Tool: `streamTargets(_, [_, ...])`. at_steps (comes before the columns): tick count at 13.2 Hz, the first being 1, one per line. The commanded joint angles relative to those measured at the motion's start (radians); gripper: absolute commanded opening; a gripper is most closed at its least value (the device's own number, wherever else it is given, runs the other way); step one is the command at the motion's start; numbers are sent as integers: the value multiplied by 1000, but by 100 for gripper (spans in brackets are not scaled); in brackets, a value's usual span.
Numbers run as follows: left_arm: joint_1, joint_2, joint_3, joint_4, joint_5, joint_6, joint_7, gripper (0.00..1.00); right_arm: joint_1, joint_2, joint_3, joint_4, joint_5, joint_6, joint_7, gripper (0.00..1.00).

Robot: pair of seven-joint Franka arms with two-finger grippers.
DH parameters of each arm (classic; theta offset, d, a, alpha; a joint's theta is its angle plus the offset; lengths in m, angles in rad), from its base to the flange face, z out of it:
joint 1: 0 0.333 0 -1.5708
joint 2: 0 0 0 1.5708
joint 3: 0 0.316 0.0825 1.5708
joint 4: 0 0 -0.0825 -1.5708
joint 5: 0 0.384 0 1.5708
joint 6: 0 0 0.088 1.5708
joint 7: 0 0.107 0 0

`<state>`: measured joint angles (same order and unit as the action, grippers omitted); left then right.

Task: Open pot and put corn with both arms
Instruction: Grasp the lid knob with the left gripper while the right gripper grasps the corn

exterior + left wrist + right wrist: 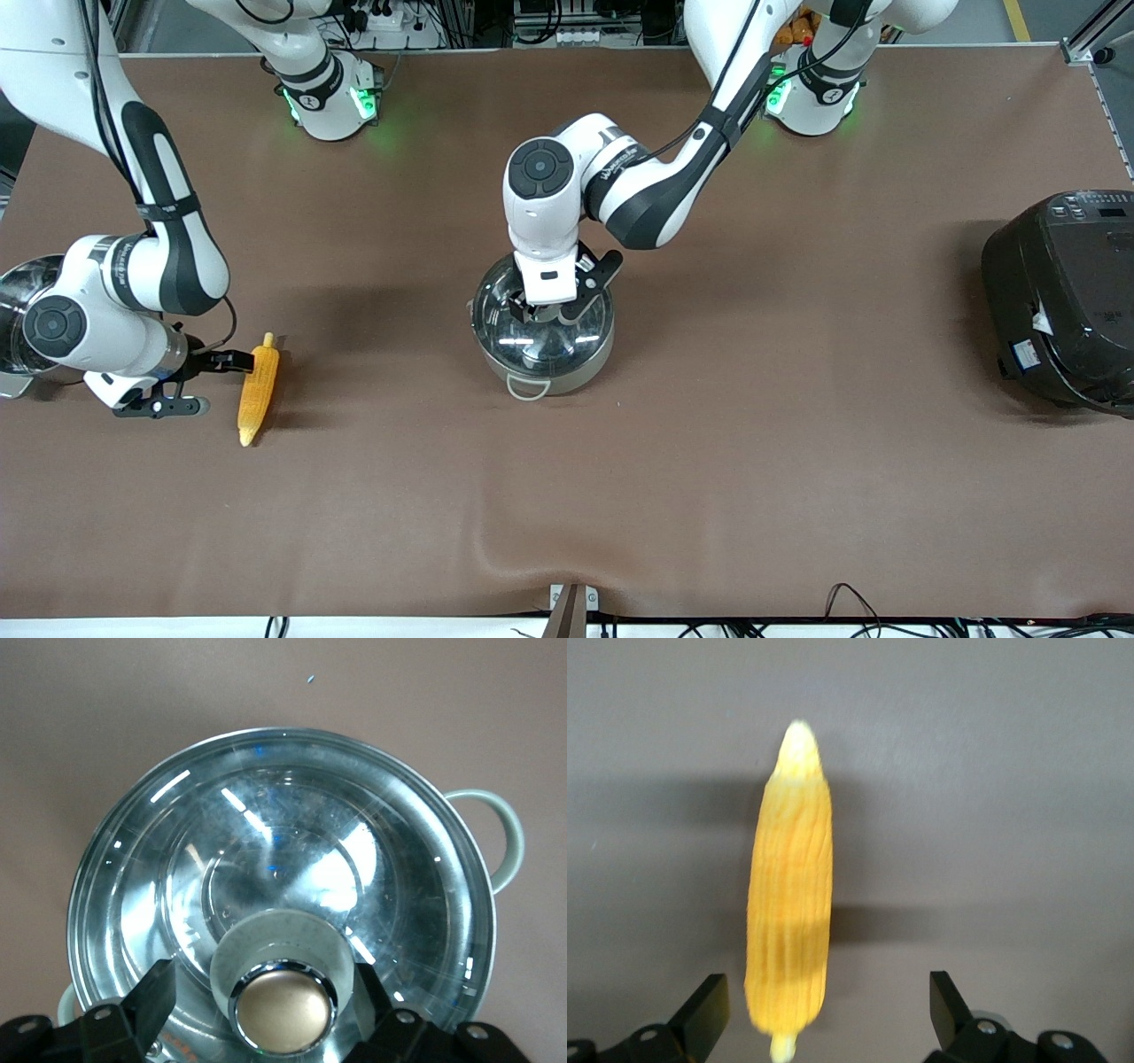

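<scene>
1. Corn [259, 388] lies on the tabletop [709, 461] at lower left of the front frame, nearest the camera of all the things there.
2. Its long axis runs almost straight up and down the frame, one end pointing toward the camera, the other toward the bases.
3. Right hand [205, 383] is just beside the corn on its outer side, fingers spread wide; in the right wrist view the cob [789, 895] sits between the open fingers [704, 1010], touching neither.
4. Pot [542, 326] stands mid-frame, well apart from the corn, its glass lid [540, 315] on.
5. Left hand [554, 308] is over the lid; in the left wrist view its open fingers [155, 997] flank the brass knob [283, 1008] without clamping it.
6. Black cooker [1063, 297] sits at the right edge; a steel bowl [19, 301] shows at the left edge, partly hidden by the right arm.
</scene>
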<state>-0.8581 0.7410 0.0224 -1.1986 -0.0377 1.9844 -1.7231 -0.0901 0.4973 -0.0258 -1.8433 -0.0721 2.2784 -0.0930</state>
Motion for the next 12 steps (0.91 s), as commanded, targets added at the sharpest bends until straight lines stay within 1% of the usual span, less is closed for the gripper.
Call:
streamTargets(1, [-19, 20, 22, 28, -8, 7, -16, 66, -8, 34, 15, -7, 29, 53, -5, 100])
streamTargets(2, [-19, 23, 22, 28, -8, 7, -16, 52, -8, 33, 15, -14, 31, 65, -1, 100])
streamTargets(4, [-19, 23, 22, 28, -8, 7, -16, 25, -7, 62, 15, -16, 69, 108, -4, 100])
streamTargets(5, [-18, 23, 22, 28, -8, 7, -16, 10, -2, 64, 15, -16, 69, 101, -4, 100])
streamTargets(6, [-18, 20, 22, 28, -8, 7, -16, 0, 1, 64, 15, -19, 69, 98, -4, 100])
streamTargets(10, [-18, -15, 25, 28, 13, -13, -15, 0, 1, 89, 15, -16, 69, 93, -7, 100])
streamTargets(11, [-22, -37, 25, 21, 48, -15, -18, 0, 1, 99, 15, -16, 68, 96, -7, 100])
streamTargets(12, [-39, -70, 22, 8, 109, -35, -27, 0, 0, 115, 15, -10, 68, 101, -7, 100])
